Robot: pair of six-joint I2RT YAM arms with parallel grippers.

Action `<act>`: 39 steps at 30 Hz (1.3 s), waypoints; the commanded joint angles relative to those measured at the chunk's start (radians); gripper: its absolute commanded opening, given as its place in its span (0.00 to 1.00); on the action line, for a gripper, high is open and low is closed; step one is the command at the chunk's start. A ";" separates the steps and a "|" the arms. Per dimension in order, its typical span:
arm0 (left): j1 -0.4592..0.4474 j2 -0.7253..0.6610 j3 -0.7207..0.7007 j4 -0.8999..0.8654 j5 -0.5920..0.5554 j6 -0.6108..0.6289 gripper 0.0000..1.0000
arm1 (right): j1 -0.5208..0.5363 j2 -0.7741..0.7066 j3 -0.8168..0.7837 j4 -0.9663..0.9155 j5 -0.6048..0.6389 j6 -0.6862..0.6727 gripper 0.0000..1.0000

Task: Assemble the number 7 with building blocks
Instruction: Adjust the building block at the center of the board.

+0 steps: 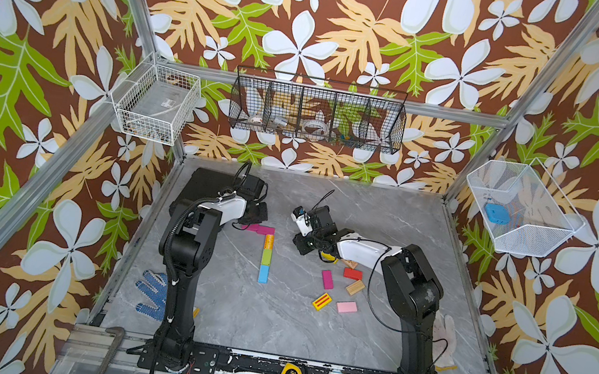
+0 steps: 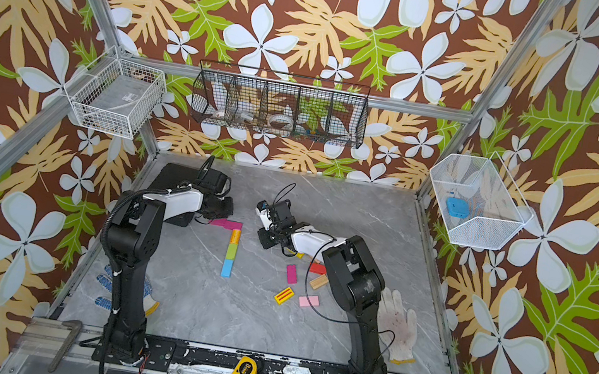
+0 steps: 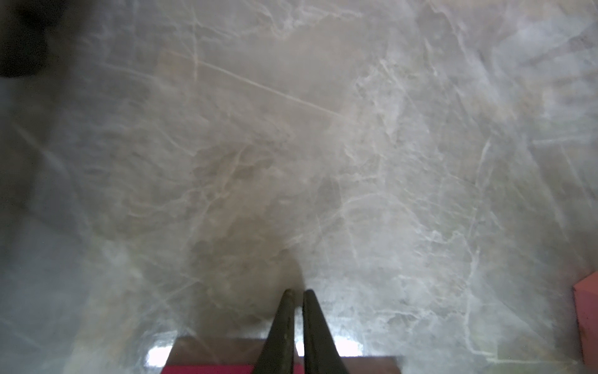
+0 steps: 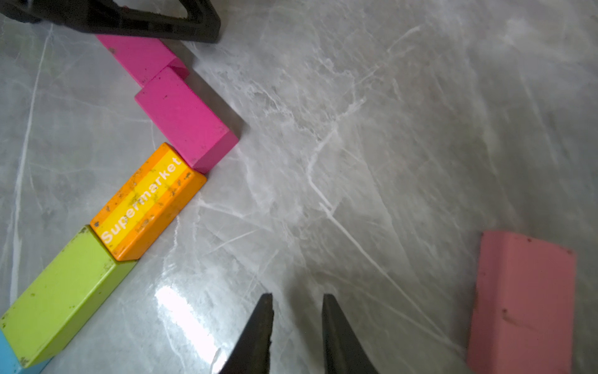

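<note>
Blocks (image 1: pixel 266 258) lay in a 7 on the counter (image 1: pixel 269 313) at nine o'clock from centre, loose blocks (image 1: pixel 347 306) at four o'clock; the left end effector (image 3: pixel 299 292) was nearly closed and empty, the right end effector (image 4: pixel 296 296) narrowly parted and empty.

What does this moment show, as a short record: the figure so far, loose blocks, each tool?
figure: two magenta blocks across the top; orange Supermarket block, green block, blue block in a column below its right end; reads as a 7
loose blocks: loose magenta block, red block, wooden block, yellow striped block, pink block, scattered near the right arm, more partly hidden under it
left tool: shut, empty, at the magenta row's left end
right tool: slightly open, empty, over bare table
</note>
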 commanded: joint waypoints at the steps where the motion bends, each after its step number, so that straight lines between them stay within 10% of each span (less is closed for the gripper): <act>1: 0.000 -0.014 -0.006 -0.015 -0.011 0.003 0.11 | 0.000 0.003 0.000 0.021 -0.010 0.010 0.28; 39: 0.000 -0.036 -0.034 -0.015 -0.020 0.009 0.11 | -0.001 0.004 0.000 0.030 -0.023 0.014 0.28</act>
